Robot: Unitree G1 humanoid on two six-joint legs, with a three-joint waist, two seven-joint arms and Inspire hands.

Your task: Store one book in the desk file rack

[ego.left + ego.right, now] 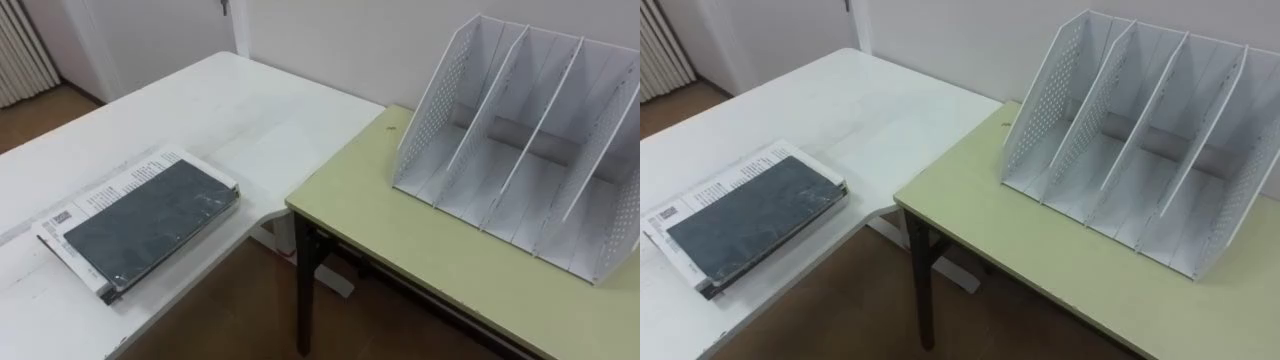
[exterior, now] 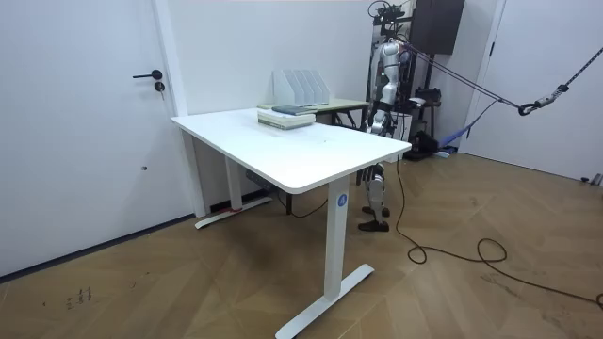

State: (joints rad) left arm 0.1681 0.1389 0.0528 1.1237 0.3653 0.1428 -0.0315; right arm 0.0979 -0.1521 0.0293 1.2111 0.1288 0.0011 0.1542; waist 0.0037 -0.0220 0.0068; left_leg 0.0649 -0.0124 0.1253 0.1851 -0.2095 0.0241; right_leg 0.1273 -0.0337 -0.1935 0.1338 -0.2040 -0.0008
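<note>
Eye views first: the book (image 1: 150,222), dark grey cover up, lies flat on top of a white printed volume near the close edge of the white table (image 1: 200,110). The rack (image 1: 520,150) stands upright on the green desk (image 1: 400,250) to the right, well apart from the book, its slots facing the robot and its perforated side wall nearest the table. The table's corner meets the desk's left edge, with a wedge of wood floor (image 1: 230,310) between them below. A curtain hangs at the far left.

Now the room view, which adds the robot itself: it stands on the far side of the table, at the desk's end, toward the room view's right. Its hands (image 2: 376,117) hang low by the table's edge, too small here to tell whether they are apart or closed. Book and rack show there as a low stack and a pale shape behind it. A door (image 2: 85,122) stands on the left.
</note>
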